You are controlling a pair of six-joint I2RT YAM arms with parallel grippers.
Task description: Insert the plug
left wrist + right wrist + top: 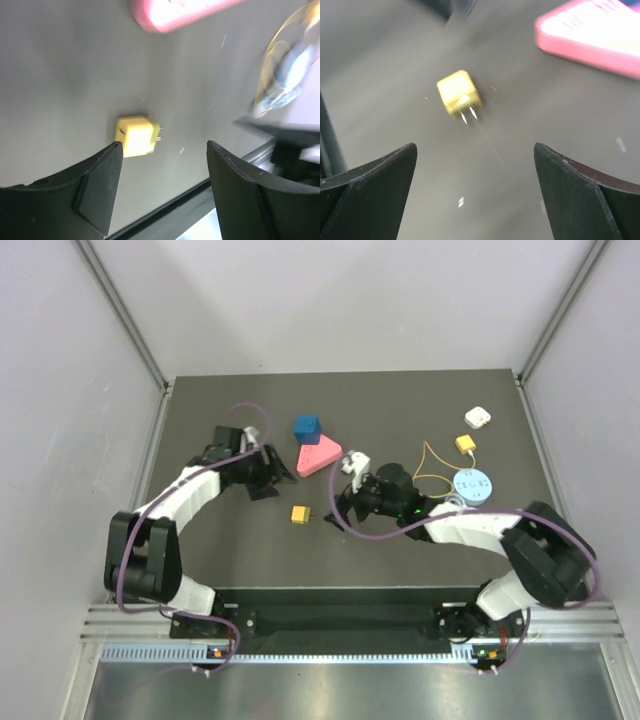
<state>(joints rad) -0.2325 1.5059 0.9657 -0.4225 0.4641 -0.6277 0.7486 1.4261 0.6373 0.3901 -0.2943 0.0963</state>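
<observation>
The plug, a small yellow connector on a thin looping yellow-orange wire, lies at the back right of the dark table, far from both grippers. A separate yellow block with two metal prongs rests near the table's middle. In the left wrist view this pronged block sits just beyond the left fingertip of my left gripper, whose jaws stand open and empty. My right gripper is wide open, with the pronged block ahead of it, prongs pointing toward it. In the top view the left gripper and right gripper flank that block.
A pink triangular block and a blue cube lie behind the pronged block. A light-blue round disc and a small white block sit at the right. The table's near edge lies well away from the left fingers.
</observation>
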